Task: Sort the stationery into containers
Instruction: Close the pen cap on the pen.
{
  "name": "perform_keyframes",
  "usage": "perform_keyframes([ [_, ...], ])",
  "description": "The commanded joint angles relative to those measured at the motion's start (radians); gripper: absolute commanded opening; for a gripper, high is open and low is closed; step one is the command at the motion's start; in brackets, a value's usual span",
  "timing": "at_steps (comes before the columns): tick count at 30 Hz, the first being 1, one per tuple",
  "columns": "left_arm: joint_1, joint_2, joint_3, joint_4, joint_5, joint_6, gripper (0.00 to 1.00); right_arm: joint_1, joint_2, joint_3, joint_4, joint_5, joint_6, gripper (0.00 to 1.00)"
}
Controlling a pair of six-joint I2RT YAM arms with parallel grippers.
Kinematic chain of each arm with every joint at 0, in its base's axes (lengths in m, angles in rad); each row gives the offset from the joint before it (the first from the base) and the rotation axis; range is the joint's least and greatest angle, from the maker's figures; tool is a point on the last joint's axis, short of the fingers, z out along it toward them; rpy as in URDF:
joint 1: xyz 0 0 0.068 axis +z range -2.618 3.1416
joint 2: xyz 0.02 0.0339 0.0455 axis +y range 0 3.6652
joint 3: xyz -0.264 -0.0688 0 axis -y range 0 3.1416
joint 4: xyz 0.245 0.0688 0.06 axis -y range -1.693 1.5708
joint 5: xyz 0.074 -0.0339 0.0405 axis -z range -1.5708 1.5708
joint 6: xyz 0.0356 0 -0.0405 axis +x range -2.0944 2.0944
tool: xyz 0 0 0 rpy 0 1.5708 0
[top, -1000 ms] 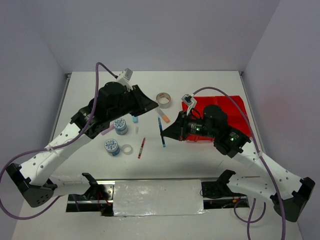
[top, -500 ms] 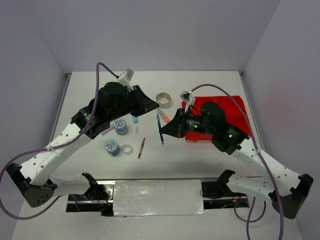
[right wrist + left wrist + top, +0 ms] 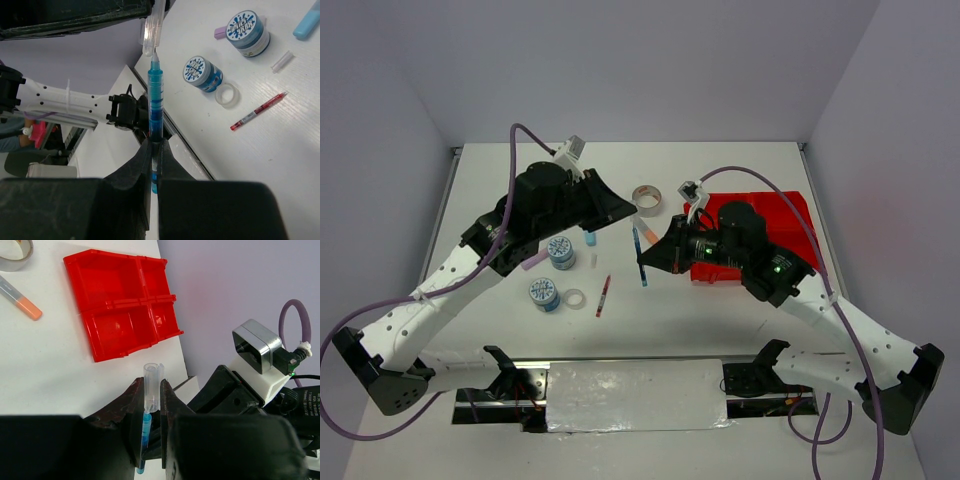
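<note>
Your right jaws clamp the thin blue pen [image 3: 155, 100]; its long axis runs straight at the clear plastic cap [image 3: 151, 382], tip at the cap's mouth. Your left jaws pinch that cap.

Above the middle of the table [image 3: 720, 170], the pen [image 3: 155, 100] in my right gripper [image 3: 154, 145] points, tip first, at the mouth of the cap [image 3: 151, 374] in my left gripper [image 3: 151, 396]. The tray [image 3: 790, 212] lies on the right side. Front left, one round jar stands behind a nearer jar [image 3: 544, 293], with a tape ring [image 3: 575, 298] and a second pen [image 3: 603, 295] to the right of that one.
</note>
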Motion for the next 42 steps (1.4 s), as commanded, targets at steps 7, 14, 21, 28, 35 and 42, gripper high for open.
perform_keyframes([
  [7,0.008,0.005,-0.01,0.045,0.035,0.009,0.0,0.005,0.018,0.078,0.006,0.019,-0.017,0.0],
  [14,0.008,0.008,-0.032,0.073,0.062,0.011,0.0,-0.003,0.038,0.107,0.002,0.05,-0.011,0.0],
  [21,0.008,0.0,-0.048,0.082,0.081,0.046,0.0,-0.032,0.068,0.174,-0.02,0.087,-0.009,0.0],
  [28,0.008,0.0,-0.053,0.059,0.079,0.077,0.0,-0.054,0.094,0.224,-0.05,0.09,-0.045,0.0],
  [35,0.01,0.035,0.017,-0.028,0.047,0.134,0.0,-0.069,0.085,0.222,-0.087,0.125,-0.068,0.0],
  [42,0.011,0.006,-0.006,0.015,-0.007,0.074,0.0,-0.066,0.096,0.181,-0.038,0.042,-0.034,0.0],
])
